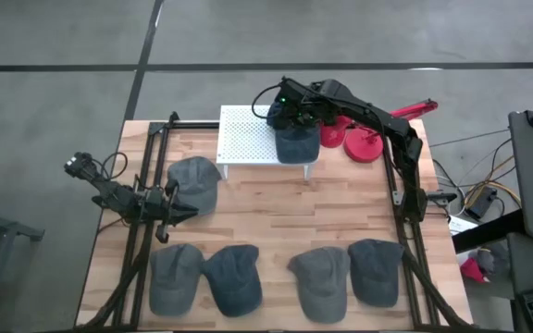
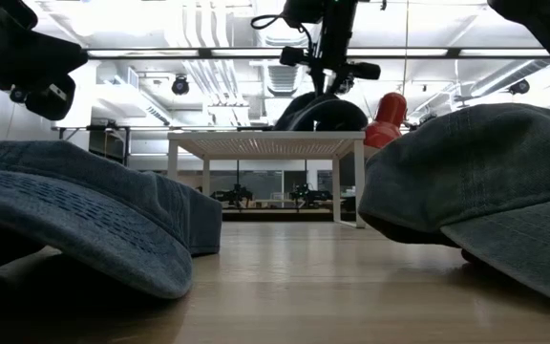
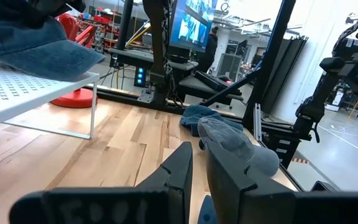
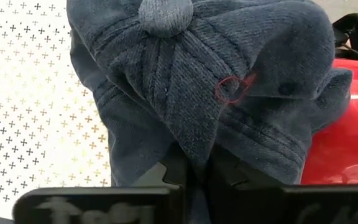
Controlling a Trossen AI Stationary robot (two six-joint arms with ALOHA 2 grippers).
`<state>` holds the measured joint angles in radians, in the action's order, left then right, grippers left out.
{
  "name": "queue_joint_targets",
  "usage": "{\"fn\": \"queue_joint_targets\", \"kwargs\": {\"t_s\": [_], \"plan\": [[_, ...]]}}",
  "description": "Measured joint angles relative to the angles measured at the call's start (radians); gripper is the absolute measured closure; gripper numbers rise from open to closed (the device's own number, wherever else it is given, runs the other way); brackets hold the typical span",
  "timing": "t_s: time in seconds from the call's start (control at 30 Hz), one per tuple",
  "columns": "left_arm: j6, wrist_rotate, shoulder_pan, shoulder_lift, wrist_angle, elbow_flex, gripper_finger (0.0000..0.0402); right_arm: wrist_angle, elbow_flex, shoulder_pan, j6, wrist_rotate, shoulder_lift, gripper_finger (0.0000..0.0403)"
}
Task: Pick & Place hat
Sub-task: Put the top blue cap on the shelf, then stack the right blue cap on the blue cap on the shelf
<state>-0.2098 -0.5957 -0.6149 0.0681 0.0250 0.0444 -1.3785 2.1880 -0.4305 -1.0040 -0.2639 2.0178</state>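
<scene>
A dark blue denim hat (image 1: 296, 143) lies on the right part of a white perforated shelf (image 1: 248, 139) at the far middle of the table. The low view shows the hat's crown (image 2: 318, 113) resting on the shelf top (image 2: 265, 143). My right gripper (image 1: 294, 120) stands over the hat, shut on its cloth (image 4: 194, 171). My left gripper (image 1: 191, 213) waits high over the table's left, its fingers (image 3: 182, 168) shut on nothing and pointing level. My right gripper pinches a raised fold of the hat's crown (image 4: 194, 146) between its two fingers, below the top button (image 4: 163, 15). The fingers slant down at it from above. The hat rests on the white shelf, with its brim end toward the shelf's near edge.
Several more denim hats lie on the table: one (image 1: 192, 183) beside my left gripper and a row along the near edge (image 1: 232, 277) (image 1: 376, 270). A red stand (image 1: 364, 141) sits just right of the shelf. Bare wood (image 1: 294, 208) lies between the shelf and the near row.
</scene>
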Motion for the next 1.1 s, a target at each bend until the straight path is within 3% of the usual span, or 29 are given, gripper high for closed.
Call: {"fn": "queue_joint_targets", "kwargs": {"t_s": [0.27, 0.53, 1.1], "plan": [[0.0, 0.0, 0.0, 0.0, 0.0, 0.0, 0.0351, -0.001, 0.0, -0.001, 0.013, 0.003, -0.001, 0.0302], [0.0, 0.0, 0.0, 0.0, 0.0, 0.0, 0.0351, -0.004, 0.0, -0.002, 0.013, 0.01, -0.024, 0.0267], [0.0, 0.0, 0.0, 0.0, 0.0, 0.0, 0.0351, -0.012, 0.0, 0.043, 0.038, 0.044, -0.181, 0.029]]}}
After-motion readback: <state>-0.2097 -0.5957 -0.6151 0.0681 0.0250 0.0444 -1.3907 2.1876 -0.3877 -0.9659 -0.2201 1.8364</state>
